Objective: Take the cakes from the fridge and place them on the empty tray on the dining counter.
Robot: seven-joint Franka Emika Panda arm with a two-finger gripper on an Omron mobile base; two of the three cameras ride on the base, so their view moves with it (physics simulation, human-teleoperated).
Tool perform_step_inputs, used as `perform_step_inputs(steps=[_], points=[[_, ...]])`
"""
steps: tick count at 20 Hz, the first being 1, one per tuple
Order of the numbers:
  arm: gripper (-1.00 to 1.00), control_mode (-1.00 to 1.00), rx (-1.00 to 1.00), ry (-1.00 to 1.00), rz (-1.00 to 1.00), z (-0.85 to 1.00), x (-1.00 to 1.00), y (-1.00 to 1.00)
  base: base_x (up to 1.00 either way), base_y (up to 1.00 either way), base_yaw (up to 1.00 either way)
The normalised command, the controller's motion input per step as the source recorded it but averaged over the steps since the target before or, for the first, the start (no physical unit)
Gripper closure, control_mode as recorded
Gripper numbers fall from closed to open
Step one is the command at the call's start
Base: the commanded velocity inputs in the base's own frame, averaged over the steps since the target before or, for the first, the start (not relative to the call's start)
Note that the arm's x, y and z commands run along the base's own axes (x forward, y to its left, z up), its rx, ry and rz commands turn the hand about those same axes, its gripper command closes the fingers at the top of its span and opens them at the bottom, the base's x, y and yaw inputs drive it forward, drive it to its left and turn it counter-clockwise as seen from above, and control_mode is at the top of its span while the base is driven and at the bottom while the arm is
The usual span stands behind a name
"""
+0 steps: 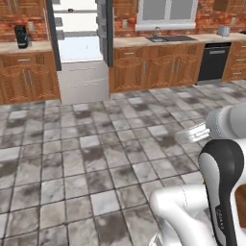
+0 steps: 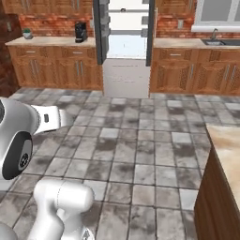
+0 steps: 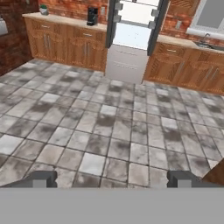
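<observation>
The fridge (image 1: 81, 53) (image 2: 125, 47) (image 3: 131, 35) stands at the far wall with both upper doors swung open, showing a bright white inside with shelves and silver drawers below. The cakes are too far off to make out in it. A corner of the dining counter (image 2: 225, 154) (image 3: 217, 173), beige top over brown wood sides, lies close on the right. The tray is out of view. My gripper (image 3: 113, 179) is open with nothing between its fingertips (image 3: 41, 178). It faces the fridge from across the tiled floor.
Wood cabinets with a beige counter run along the brick wall on both sides of the fridge. A black coffee machine (image 1: 20, 36) (image 2: 80, 32) (image 3: 92, 16) stands left of it. A sink (image 1: 166, 38) and a black dishwasher (image 1: 214, 62) are to its right.
</observation>
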Motion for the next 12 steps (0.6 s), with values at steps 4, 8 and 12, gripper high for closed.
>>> perform_step_inputs(steps=[4,8,12], points=[[-1.00,1.00,0.00,0.00,0.00,0.00,0.00,0.00,1.00,0.14,-0.01],[-1.00,1.00,0.00,0.00,0.00,0.00,0.00,0.00,1.00,0.25,0.00],[-1.00,1.00,0.00,0.00,0.00,0.00,0.00,0.00,1.00,0.21,0.00]])
